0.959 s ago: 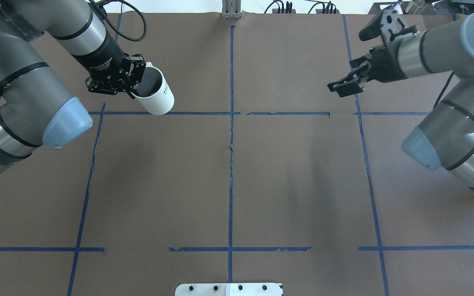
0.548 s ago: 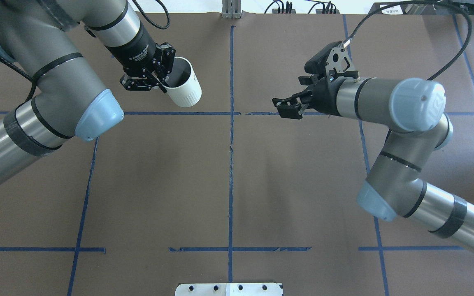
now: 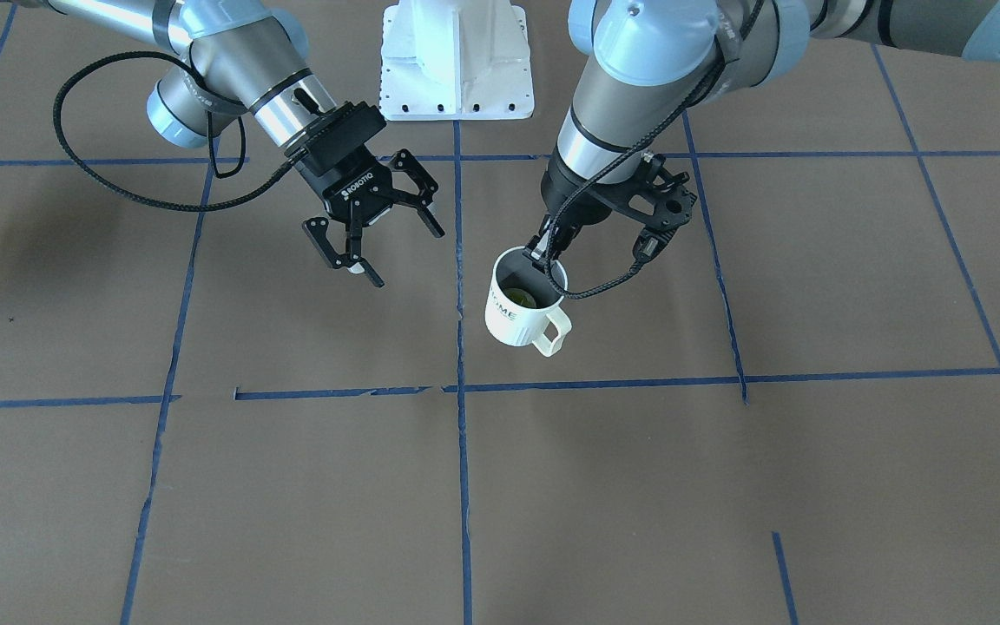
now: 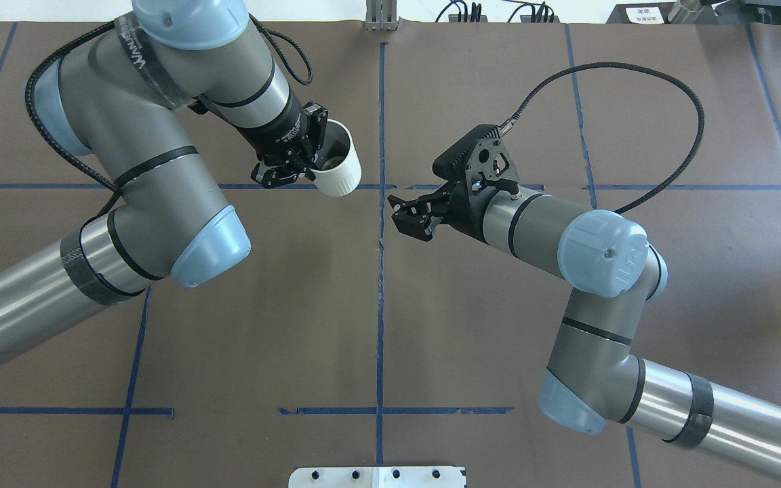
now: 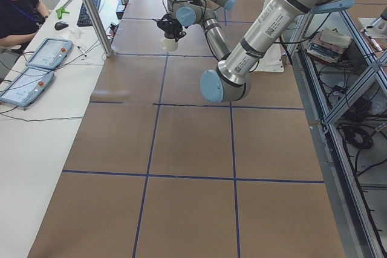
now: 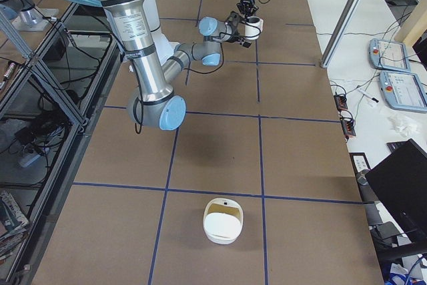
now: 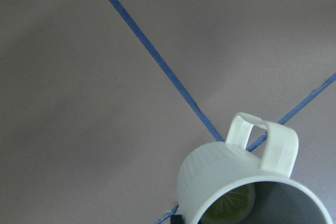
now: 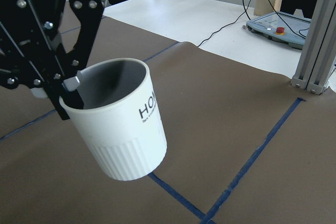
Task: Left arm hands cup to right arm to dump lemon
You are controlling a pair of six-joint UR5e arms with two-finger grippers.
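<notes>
Brown paper covers the bench [image 4: 241, 325], ruled into squares by blue tape [image 4: 380, 305]. Clear of that surface, the left hand [image 3: 545, 259] grips the cup [image 3: 509, 312] by its rim. The right wrist view shows close up that one finger is inside the wall and one outside. The cup hangs nearly upright, with its handle turned away from the robot and its "HOME" lettering toward the right arm's side. The lemon [image 3: 523, 298] lies at the bottom of the cup and is visible through the mouth in the front-facing, overhead and left wrist views.

The right hand [image 3: 402, 250] is spread wide with nothing between its fingers. It points at the cup from across the centre tape line, near it but not touching.

Half a second ago, in the overhead view, the cup was farther to the robot's left and clear of the crossways tape line. Now it overlaps that line and sits just left of the centre line. It was then tipped so that only a dark inside showed; now the lemon shows. The right hand was then well right of the centre line and has come in almost to it, so the gap between it and the cup is much narrower. As before, the left hand is clamped on the rim and the right hand is spread.
</notes>
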